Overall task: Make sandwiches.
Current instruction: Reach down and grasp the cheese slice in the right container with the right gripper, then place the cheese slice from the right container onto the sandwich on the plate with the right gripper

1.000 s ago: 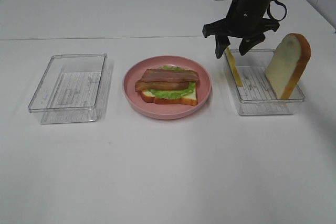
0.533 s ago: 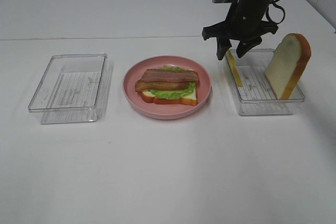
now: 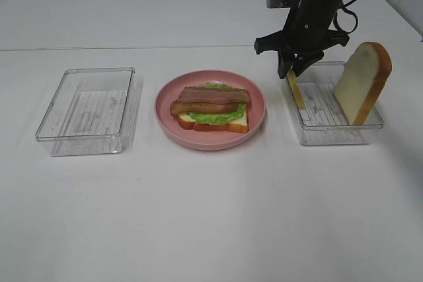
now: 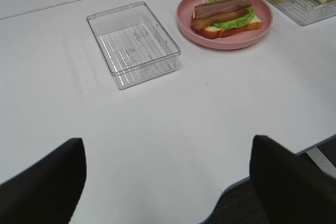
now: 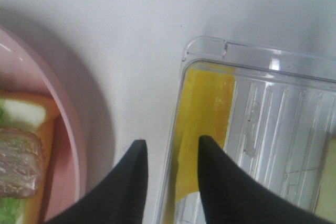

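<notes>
The sandwich stack [image 3: 211, 107] lies on a pink plate [image 3: 259, 118]: a bread slice at the bottom, then green lettuce, then bacon strips on top. A yellow cheese slice [image 3: 295, 90] leans against the near-plate wall of the right clear tray [image 3: 337, 133]. A second bread slice [image 3: 362, 82] stands at that tray's far side. My right gripper [image 3: 291, 67] hangs at the top edge of the cheese [image 5: 207, 103], open only narrowly [image 5: 172, 141], with the cheese edge and tray wall in the gap. My left gripper [image 4: 168, 141] stands wide open and empty above the near table edge.
An empty clear tray [image 3: 86, 107] stands left of the plate, also seen in the left wrist view [image 4: 134, 43]. The white table carries only the plate and the two trays. The right arm reaches in from the back right.
The right gripper's fingers have narrowed around the top of the cheese slice and dropped slightly. The sandwich stack, bread and trays have not moved.
</notes>
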Controlling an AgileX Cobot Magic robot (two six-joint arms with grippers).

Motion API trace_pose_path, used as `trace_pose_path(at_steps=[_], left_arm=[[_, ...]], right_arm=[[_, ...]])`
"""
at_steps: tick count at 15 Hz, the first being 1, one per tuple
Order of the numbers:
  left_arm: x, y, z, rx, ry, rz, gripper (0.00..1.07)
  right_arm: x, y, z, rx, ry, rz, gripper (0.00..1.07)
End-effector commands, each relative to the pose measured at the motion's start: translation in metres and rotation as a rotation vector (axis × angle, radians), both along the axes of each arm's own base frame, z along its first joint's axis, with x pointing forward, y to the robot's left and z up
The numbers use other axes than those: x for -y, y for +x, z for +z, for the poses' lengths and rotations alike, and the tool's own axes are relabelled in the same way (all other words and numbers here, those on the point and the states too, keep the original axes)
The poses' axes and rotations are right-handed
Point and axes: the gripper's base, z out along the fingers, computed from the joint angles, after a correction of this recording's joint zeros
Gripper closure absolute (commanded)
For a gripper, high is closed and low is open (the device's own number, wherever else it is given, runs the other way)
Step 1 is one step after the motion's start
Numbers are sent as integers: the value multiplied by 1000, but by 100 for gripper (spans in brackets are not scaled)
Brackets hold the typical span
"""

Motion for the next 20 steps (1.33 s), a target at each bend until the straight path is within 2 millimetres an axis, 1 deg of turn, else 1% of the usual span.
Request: trace_pose_path(at_steps=[1,2,4,7,11,12,13,16,20], left_arm=[[-1,-2,-1,23,-10,2,26],[-1,-2,-1,23,-10,2,26],[-1,-2,-1,23,-10,2,26],[-1,-2,-1,23,-10,2,26],[-1,-2,-1,23,-10,2,26],[-1,-2,-1,23,-10,2,26],[-1,-2,-1,23,-10,2,26],[-1,-2,-1,23,-10,2,26],[-1,-2,-1,23,-10,2,26]], right_arm=[[2,0,0,-9,-14,14,89],[2,0,0,-8,-20,16,94],[4,0,1,-6,-38,22,107],[4,4,14,11,-44,21,107],[0,8,49,23,-18,24,107],[-6,7,64,19,38,28,107],[-9,6,69,10,74,40,107],[-19,0,74,-30,165,114,107],[-38,-7,80,-80,388,192,107]])
